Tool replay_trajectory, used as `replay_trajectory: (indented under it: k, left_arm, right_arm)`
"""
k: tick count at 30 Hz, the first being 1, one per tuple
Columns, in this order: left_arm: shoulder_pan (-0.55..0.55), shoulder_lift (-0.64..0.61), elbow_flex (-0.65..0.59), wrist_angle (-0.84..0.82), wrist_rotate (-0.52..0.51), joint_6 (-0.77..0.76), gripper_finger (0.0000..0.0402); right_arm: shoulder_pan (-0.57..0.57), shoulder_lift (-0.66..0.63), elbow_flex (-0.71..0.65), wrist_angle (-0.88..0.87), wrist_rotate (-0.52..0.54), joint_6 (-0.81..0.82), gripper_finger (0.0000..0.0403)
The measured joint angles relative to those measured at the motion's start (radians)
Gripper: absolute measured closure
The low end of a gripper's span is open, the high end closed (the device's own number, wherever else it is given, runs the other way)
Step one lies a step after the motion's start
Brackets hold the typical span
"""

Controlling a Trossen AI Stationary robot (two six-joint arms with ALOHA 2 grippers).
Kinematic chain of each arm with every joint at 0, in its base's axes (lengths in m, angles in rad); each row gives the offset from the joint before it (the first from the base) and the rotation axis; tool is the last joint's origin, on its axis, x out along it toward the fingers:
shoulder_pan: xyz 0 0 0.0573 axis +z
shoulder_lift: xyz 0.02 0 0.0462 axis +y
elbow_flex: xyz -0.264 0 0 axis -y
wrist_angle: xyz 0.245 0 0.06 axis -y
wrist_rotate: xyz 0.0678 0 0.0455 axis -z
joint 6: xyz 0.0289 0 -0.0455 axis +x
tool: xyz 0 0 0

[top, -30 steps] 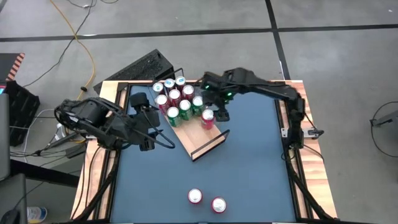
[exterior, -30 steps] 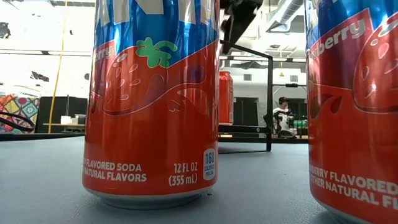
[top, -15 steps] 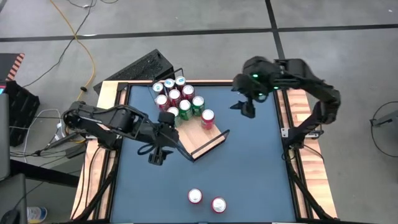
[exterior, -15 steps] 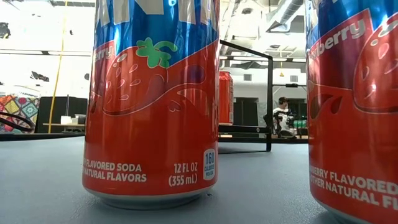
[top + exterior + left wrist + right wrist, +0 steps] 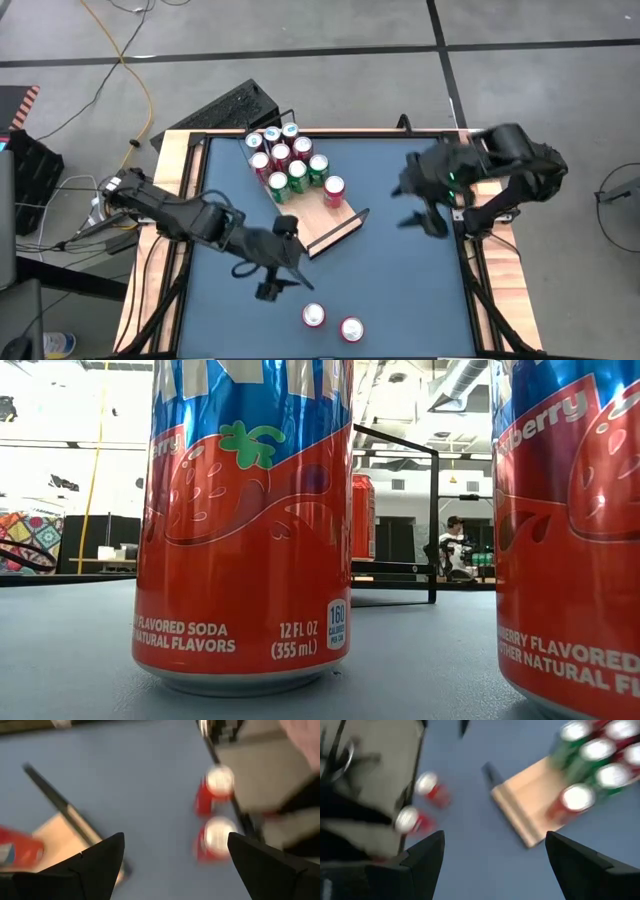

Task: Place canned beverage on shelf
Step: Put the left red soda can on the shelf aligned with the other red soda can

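I see a blue tabletop (image 5: 400, 290) over grey floor; both tools gape empty, left tool (image 5: 268, 281) now beside two cans (image 5: 314, 316), right tool (image 5: 420, 208) retreated from the shelf (image 5: 325, 228).

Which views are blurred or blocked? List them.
Left wrist view: motion-smeared, the two loose red cans streaked. Right wrist view: also smeared, the shelf soft-edged. Low view: two near cans fill the frame, backlit by a bright room. High view: mostly sharp.

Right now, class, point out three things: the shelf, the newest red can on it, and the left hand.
shelf (image 5: 322, 228): high view, bare wood near its front end.
red can (image 5: 334, 187): high view, silver top.
left hand (image 5: 272, 290): high view, between its fingertips.
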Motion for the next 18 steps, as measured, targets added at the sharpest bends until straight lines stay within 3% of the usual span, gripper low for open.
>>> replay_trajectory:
  k: [5,8,18]
  left_arm:
    - [-0.07,0.069,0.006,0.189,-0.222,-0.138,0.0061]
    - [-0.094,0.138,0.04,0.201,-0.307,-0.259,0.0061]
    - [-0.151,0.435,0.278,0.044,-0.341,-0.553,0.0061]
  right_arm:
    - [0.167,0.0,-0.006,-0.06,0.039,0.039,0.0074]
    - [0.253,-0.006,-0.01,-0.063,0.061,0.075,0.0074]
    - [0.449,-0.016,-0.01,-0.065,0.119,0.142,0.0074]
